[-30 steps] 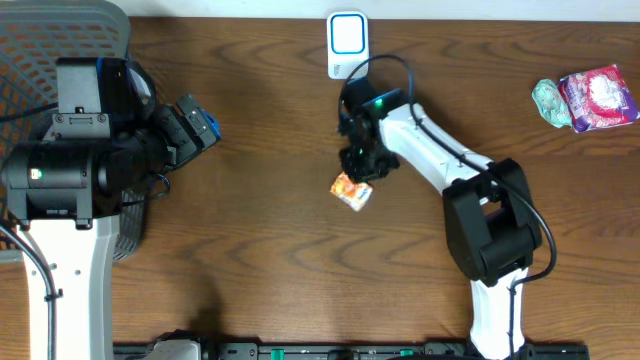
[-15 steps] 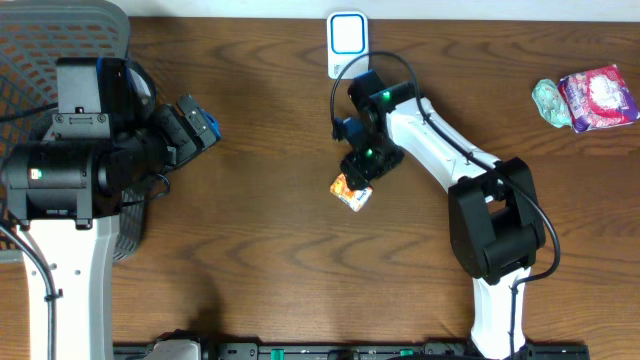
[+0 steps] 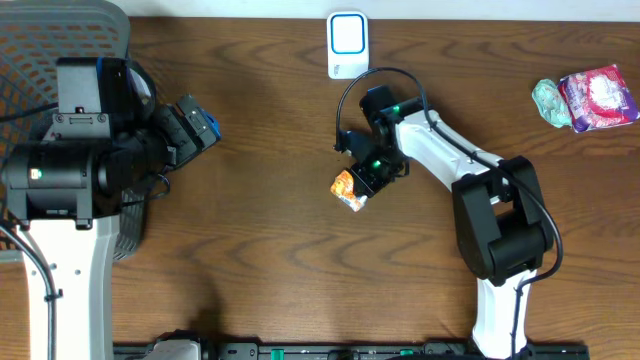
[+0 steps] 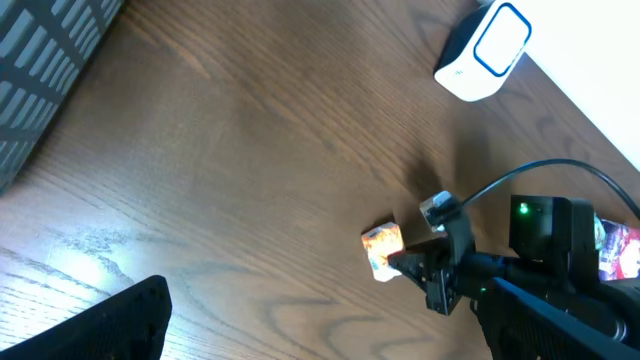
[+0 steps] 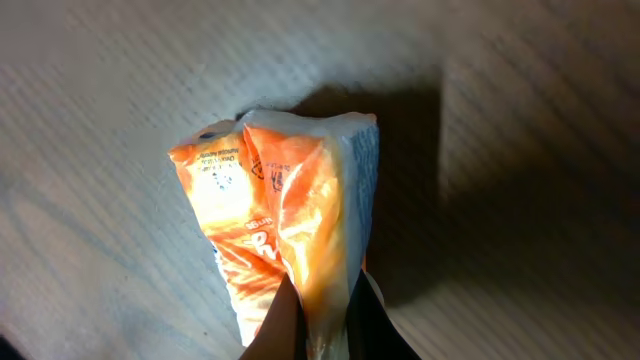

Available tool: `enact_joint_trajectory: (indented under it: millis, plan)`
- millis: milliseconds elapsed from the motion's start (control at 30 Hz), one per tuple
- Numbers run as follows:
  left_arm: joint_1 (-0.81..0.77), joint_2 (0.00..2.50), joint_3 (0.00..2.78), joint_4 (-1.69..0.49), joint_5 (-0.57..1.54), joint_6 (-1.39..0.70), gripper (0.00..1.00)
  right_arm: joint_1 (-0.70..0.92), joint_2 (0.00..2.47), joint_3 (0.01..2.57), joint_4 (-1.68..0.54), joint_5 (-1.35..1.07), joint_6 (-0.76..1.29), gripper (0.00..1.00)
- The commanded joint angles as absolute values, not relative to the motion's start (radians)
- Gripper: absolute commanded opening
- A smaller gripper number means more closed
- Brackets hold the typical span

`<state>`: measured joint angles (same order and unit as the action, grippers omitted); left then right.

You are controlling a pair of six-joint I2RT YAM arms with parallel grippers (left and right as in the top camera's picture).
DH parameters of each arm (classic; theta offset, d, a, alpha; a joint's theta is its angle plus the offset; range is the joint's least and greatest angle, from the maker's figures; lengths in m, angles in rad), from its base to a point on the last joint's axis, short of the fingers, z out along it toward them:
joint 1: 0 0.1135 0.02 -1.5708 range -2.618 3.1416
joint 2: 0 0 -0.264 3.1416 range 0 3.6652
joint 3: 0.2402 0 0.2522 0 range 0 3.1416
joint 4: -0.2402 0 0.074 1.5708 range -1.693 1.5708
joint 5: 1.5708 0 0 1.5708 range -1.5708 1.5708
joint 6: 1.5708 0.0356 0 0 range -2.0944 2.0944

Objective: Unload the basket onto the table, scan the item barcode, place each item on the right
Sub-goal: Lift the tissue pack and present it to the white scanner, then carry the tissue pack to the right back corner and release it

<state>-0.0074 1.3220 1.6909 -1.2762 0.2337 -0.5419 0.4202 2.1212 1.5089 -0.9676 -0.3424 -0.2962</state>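
**Packet pinched, scanner next**

Our right gripper [image 5: 318, 325] has its fingers closed tight on the lower edge of the orange snack packet [image 5: 280, 215], a thin pinch on crinkled film. The packet sits near the middle of the table [image 3: 250, 240]. We cannot tell whether it rests on the wood or hangs just above it.

To do this step well, we judge that we should carry the packet toward the white scanner [image 3: 346, 45] at the far edge of the table and turn the barcode side to its window. We see small print on the packet in the right wrist view, but we cannot make out a barcode there, so we may need to rotate the wrist. A grip this slight on slippery film could let go, so a slow, level move seems wise.

The path between the packet and the scanner looks free. Our left gripper [image 3: 197, 122] is spread wide and holds nothing, beside the grey basket [image 3: 60, 30] and well apart from the work. A pink packet [image 3: 598, 97] and a green wrapped item [image 3: 550, 103] lie together at the far right, well out of the way. The right arm's own cable loops near the scanner and could brush it.
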Motion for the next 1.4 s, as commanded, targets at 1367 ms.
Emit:
enact_joint_trajectory:
  millis: [1367]
  plan:
    - [-0.003,1.319,1.697,-1.279,0.234,-0.528,0.98,0.190,2.168,1.979,-0.523,0.544,-0.089,0.01]
